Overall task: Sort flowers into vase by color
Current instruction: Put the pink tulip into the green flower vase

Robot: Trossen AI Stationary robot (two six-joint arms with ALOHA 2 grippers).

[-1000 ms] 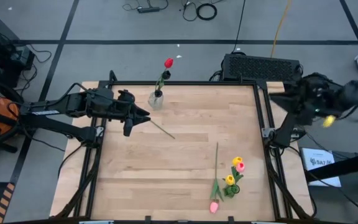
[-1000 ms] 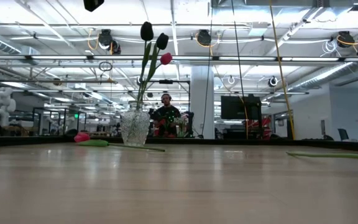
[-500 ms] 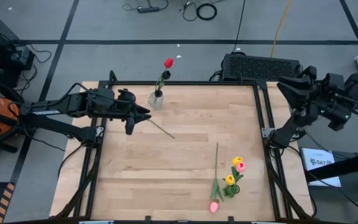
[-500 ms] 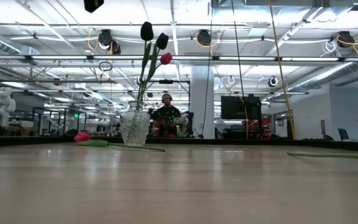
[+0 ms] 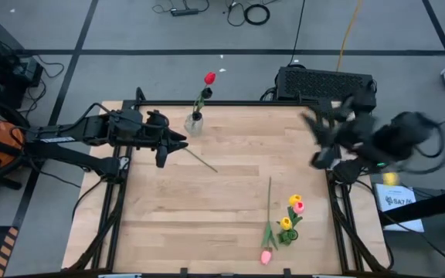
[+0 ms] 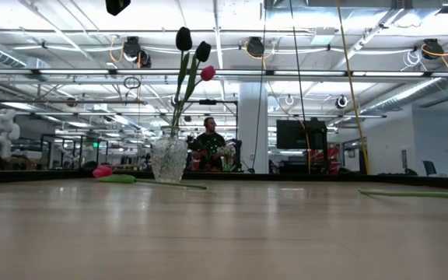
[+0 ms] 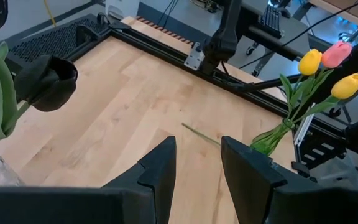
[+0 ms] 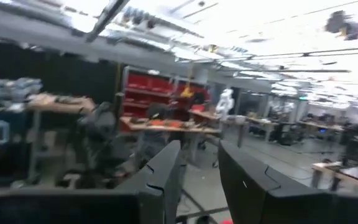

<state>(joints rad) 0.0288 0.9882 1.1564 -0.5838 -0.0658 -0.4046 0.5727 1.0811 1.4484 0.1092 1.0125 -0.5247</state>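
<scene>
A glass vase stands at the table's far edge. It holds a red tulip and dark tulips. A bunch of yellow and pink tulips stands near the right near corner. A pink tulip lies beside the bunch, its stem pointing toward the far edge. Another tulip's green stem lies on the wood just past my left gripper, which hovers open next to the vase; its wrist view shows the gap. My right gripper is open and blurred over the table's right far part, touching nothing.
Black frame rails run along the table's sides. A black box sits beyond the far right corner. Bare wood lies between the vase and the bunch. A person sits far behind the table in the low view.
My right arm has swung in from beyond the table's right edge toward the table's left. Its gripper has turned and now hangs over the right far part of the table, blurred with motion. The flowers have stayed put.
</scene>
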